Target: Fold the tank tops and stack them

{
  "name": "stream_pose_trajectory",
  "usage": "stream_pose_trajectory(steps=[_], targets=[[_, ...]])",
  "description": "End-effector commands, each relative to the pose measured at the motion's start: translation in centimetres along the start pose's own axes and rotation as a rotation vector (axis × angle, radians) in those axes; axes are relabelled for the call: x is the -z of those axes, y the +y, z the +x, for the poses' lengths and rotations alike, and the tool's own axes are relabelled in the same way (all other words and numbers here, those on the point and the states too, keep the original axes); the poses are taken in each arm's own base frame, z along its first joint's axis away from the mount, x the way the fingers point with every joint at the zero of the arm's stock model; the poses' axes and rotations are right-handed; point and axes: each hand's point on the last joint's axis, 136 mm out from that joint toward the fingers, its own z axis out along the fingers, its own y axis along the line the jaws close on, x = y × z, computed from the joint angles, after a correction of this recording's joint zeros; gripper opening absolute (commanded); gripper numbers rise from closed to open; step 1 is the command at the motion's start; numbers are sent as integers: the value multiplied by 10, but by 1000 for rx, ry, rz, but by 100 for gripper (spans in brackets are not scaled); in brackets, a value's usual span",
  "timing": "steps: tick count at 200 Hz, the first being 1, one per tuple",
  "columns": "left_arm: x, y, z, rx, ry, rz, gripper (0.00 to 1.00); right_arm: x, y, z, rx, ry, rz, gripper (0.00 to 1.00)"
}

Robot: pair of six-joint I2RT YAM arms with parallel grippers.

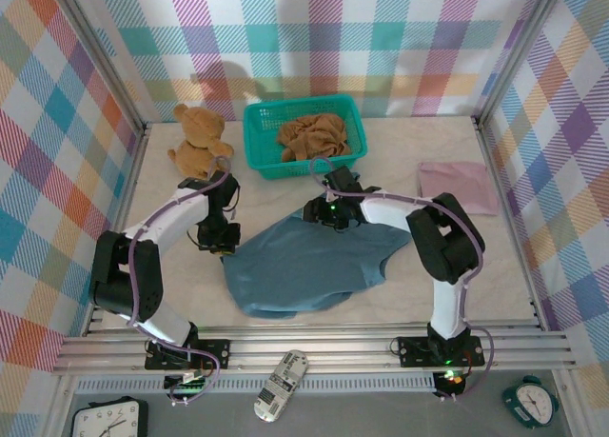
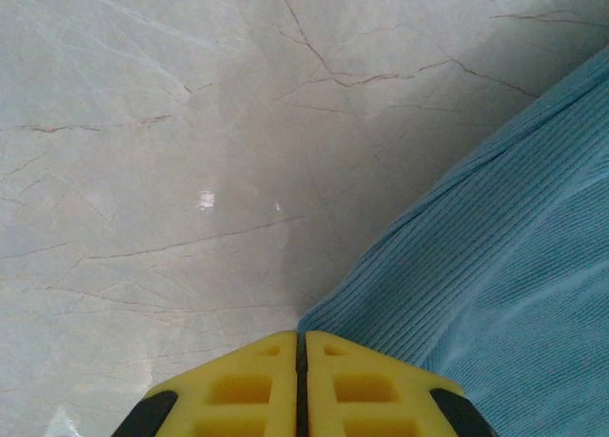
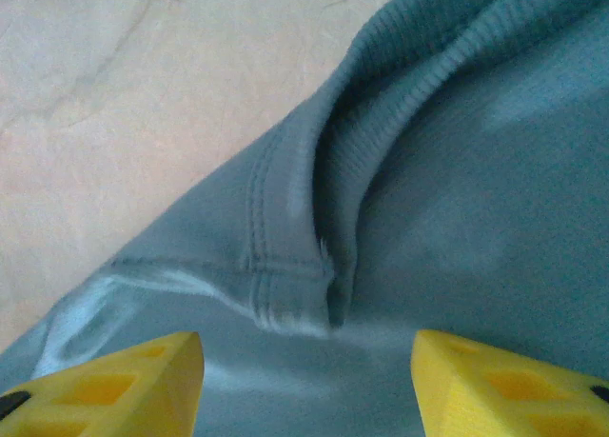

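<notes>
The slate blue tank top (image 1: 304, 266) lies spread and rumpled in the middle of the table. My left gripper (image 1: 217, 239) is at its left corner; in the left wrist view the ribbed blue cloth (image 2: 495, 266) runs right into the seam of the shut left gripper (image 2: 301, 337). My right gripper (image 1: 328, 213) hovers over the top's far edge, and the right wrist view has the right gripper (image 3: 306, 361) open above a stitched hem fold (image 3: 285, 294), holding nothing. The pink tank top (image 1: 457, 187) lies folded at the right. The ochre tank top (image 1: 312, 137) sits crumpled in the basket.
The teal mesh basket (image 1: 257, 142) stands at the back centre with a brown teddy bear (image 1: 198, 137) to its left. Plaid walls close in the table on three sides. A remote (image 1: 283, 385) and two clocks lie below the front rail.
</notes>
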Motion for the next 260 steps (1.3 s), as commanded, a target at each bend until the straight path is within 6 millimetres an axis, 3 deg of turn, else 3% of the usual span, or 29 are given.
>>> stream_pose_trajectory(steps=[1, 59, 89, 129, 159, 185, 229, 247, 260], targets=[[5, 7, 3, 22, -14, -5, 9, -3, 32, -19, 6, -37, -111, 56], [2, 4, 2, 28, -7, 6, 8, -25, 53, -22, -41, -10, -208, 52], [-3, 2, 4, 36, 10, 18, 8, -19, 94, -50, -19, -76, -358, 50], [-4, 3, 5, 37, 15, 16, 8, -21, 111, -71, -57, -142, -438, 52], [-4, 3, 7, 39, 17, 18, 8, -5, 107, -88, 22, -236, -402, 54], [-3, 4, 7, 45, 22, 11, 9, 16, 88, -98, 147, -287, -248, 59], [0, 7, 4, 60, 5, -7, 7, 30, 55, -85, 254, -222, -84, 63], [5, 12, 1, 70, -11, -20, 7, 50, 49, -81, 250, -238, -87, 63], [6, 14, 1, 84, -19, -17, 6, 67, 40, -66, 264, -207, -55, 62]])
